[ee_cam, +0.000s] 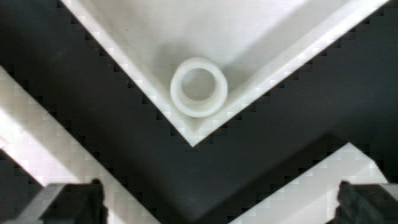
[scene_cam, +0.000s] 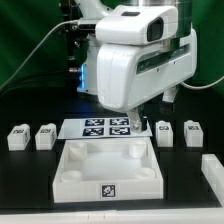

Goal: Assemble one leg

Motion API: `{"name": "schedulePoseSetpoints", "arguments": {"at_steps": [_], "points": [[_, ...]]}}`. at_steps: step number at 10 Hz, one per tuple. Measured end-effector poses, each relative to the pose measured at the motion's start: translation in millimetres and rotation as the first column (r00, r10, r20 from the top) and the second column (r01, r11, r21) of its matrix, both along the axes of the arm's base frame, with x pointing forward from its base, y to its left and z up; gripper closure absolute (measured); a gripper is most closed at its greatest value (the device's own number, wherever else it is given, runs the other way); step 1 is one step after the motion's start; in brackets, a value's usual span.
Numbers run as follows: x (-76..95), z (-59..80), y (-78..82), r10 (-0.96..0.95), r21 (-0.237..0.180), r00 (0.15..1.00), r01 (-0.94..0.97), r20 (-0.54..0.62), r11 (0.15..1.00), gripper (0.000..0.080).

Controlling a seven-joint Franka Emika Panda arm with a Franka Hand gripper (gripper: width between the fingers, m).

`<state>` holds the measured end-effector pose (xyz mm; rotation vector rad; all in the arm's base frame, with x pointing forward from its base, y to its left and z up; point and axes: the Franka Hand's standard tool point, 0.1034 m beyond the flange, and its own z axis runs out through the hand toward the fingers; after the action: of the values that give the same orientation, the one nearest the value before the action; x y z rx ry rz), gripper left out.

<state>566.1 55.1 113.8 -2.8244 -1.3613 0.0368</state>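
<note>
Four small white legs, each with a tag, stand on the black table: two on the exterior view's left (scene_cam: 17, 136) (scene_cam: 45, 136) and two on its right (scene_cam: 165, 132) (scene_cam: 193, 131). The large white square panel (scene_cam: 72, 160) lies in front of them. My gripper (scene_cam: 135, 125) hangs near the panel's front right corner, apart from every leg. In the wrist view the gripper (ee_cam: 217, 210) is open and empty, with dark fingertips (ee_cam: 71, 205) at both lower corners. Below it the panel's corner shows with a round socket (ee_cam: 198, 84). No leg shows in the wrist view.
The marker board (scene_cam: 100, 127) lies flat behind the panel, partly under the arm. A white bar-shaped part (scene_cam: 212, 176) lies at the exterior view's right edge. Cables and a green backdrop stand behind the arm.
</note>
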Motion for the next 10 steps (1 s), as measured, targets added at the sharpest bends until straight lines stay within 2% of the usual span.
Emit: {"name": "schedulePoseSetpoints", "arguments": {"at_steps": [10], "points": [[-0.1, -0.2, -0.2, 0.047, 0.001, 0.999, -0.047, -0.001, 0.999, 0.015]]}}
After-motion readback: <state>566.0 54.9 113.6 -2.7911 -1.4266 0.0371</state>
